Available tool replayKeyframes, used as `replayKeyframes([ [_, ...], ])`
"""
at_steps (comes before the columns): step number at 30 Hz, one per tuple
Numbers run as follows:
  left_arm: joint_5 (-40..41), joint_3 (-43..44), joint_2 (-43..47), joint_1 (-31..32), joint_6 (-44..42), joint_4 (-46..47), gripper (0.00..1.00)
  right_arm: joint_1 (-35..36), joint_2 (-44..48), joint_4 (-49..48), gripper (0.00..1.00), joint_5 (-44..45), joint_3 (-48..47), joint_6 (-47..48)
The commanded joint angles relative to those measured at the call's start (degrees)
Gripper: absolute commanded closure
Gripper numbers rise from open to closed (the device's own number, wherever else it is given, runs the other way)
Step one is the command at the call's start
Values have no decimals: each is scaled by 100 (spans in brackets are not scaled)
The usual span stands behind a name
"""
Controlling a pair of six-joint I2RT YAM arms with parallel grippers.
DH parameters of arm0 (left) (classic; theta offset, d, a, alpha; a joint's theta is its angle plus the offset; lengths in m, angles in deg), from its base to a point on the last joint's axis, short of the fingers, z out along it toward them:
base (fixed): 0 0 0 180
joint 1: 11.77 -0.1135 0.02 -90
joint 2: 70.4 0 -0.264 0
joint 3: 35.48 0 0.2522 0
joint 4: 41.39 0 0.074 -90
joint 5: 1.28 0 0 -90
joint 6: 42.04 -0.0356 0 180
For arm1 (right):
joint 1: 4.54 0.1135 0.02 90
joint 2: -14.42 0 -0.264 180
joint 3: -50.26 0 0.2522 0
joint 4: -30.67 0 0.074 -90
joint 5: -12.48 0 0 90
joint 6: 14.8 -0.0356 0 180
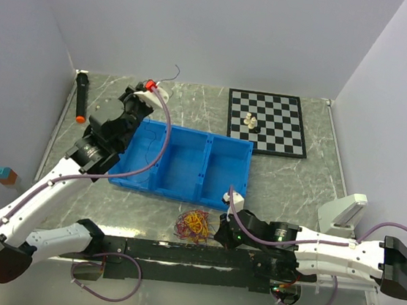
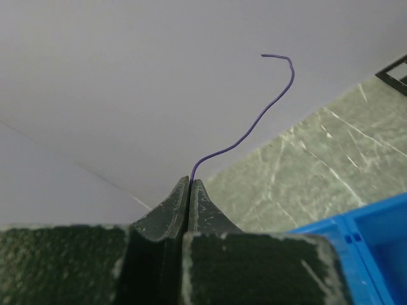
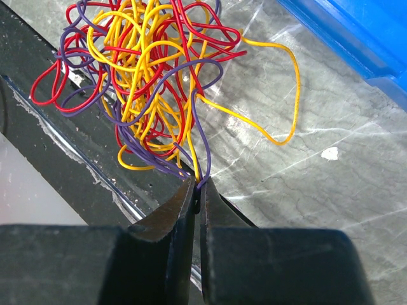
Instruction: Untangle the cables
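A fist-sized tangle of thin red, yellow and purple cables [image 1: 194, 225] lies on the table near the front edge, just in front of the blue bin. In the right wrist view the tangle [image 3: 146, 70] fills the upper left. My right gripper [image 3: 198, 184] is shut on a purple and a yellow strand at the tangle's near side; in the top view this gripper [image 1: 215, 232] sits right of the tangle. My left gripper [image 2: 189, 184] is shut on a single thin purple cable [image 2: 254, 127] that curls up free. It is raised at the far left [image 1: 162, 87], beyond the bin.
A blue three-compartment bin [image 1: 180, 161] stands mid-table. A chessboard [image 1: 266, 121] with a few pieces lies at the back right. A black marker with an orange tip [image 1: 81, 96] lies far left. A white object [image 1: 344, 209] sits at the right edge. A black strip [image 1: 177, 252] runs along the front.
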Motion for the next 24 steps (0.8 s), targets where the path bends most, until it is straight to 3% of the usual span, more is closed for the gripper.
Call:
replayKeyframes([
  [1, 169, -246, 367, -47, 634, -197, 99, 49, 82, -55, 92, 102, -14, 2],
  [12, 495, -976, 551, -73, 1582, -1928, 99, 58, 56, -11, 92, 94, -40, -25],
  [16, 214, -1371, 727, -73, 1732, -2034, 99, 58, 12, -11, 92, 102, -49, -25],
  [24, 459, -1855, 271, -64, 1926, -2114, 99, 58, -14, 32, 92, 102, -67, -60],
])
